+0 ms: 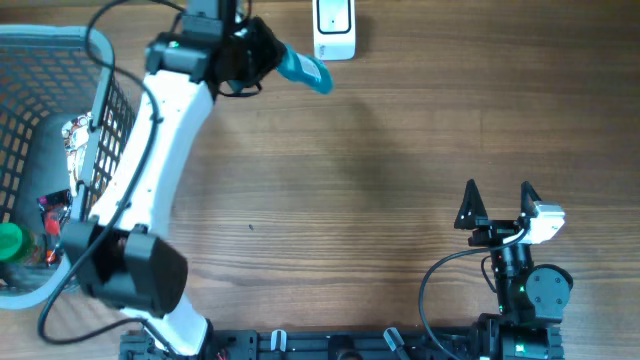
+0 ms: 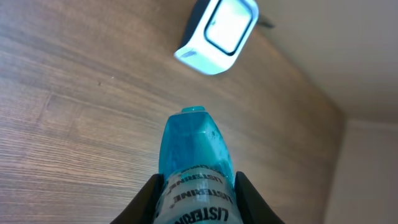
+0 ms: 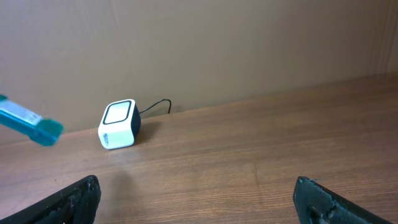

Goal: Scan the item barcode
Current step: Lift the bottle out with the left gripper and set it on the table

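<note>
So, left gripper [image 2: 194, 190]: you have it closed narrowly on the bottle [image 2: 194, 149], its fingers [image 2: 144, 202] pressed against both sides of the labelled part.
Bottle look: blue and see-through, with a white label reading LISTERINE. It sticks out past your grip, with its free end aimed toward the scanner [image 1: 334, 28].
Bottle position: up at the far edge of the table [image 1: 400, 140], held clear of the wood, near the scanner but not touching it.
Scanner: a small white box with a dark-rimmed window, sitting on the table by the far edge, with a black cable [image 3: 155, 107] at its back.
Right gripper [image 1: 498, 205]: spread wide with nothing between its fingers, low at the near right and well apart from the bottle.
Basket [image 1: 60, 40]: grey wire, at the far left, and a green cap [image 1: 8, 240] shows inside.
Table surface: brown wood grain.
</note>
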`<state>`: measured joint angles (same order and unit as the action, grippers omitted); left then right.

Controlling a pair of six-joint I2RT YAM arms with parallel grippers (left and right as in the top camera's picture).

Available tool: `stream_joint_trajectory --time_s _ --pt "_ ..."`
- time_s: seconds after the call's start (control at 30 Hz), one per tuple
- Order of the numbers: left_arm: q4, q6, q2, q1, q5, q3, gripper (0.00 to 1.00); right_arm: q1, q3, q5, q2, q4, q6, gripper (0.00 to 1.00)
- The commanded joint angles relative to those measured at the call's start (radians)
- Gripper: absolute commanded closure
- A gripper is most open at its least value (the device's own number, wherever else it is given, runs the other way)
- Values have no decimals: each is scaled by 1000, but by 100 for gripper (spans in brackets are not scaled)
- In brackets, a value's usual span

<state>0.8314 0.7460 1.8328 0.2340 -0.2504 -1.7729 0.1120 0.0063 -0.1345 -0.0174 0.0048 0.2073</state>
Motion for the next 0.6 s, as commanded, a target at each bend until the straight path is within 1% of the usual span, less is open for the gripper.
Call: stream_joint_trajectory --time_s 0.0,0.13,0.2,0.23,0.27,0.3,0.4,0.5,0.57 --pt "21 -9 50 29 145 -13 96 -4 -1 -13 8 5 -5 0" --pt "122 -9 62 31 302 -13 95 -4 -1 -13 8 5 -5 0" --pt "184 -9 63 31 385 -13 92 -4 -1 -13 8 5 -5 0" --pt "205 -9 64 31 414 -13 88 -4 -1 -13 8 5 -5 0" --pt "219 -9 64 31 432 -13 88 -4 -1 -13 8 5 -5 0" --pt "233 -9 64 31 448 -13 90 -4 -1 -13 8 5 -5 0" --pt "240 -9 64 31 454 -11 93 -4 -1 -13 8 5 -5 0" --pt "239 -8 70 31 455 -11 93 -4 -1 -13 8 5 -5 0" --pt "240 -8 95 31 454 -11 90 -4 -1 -13 8 5 -5 0"
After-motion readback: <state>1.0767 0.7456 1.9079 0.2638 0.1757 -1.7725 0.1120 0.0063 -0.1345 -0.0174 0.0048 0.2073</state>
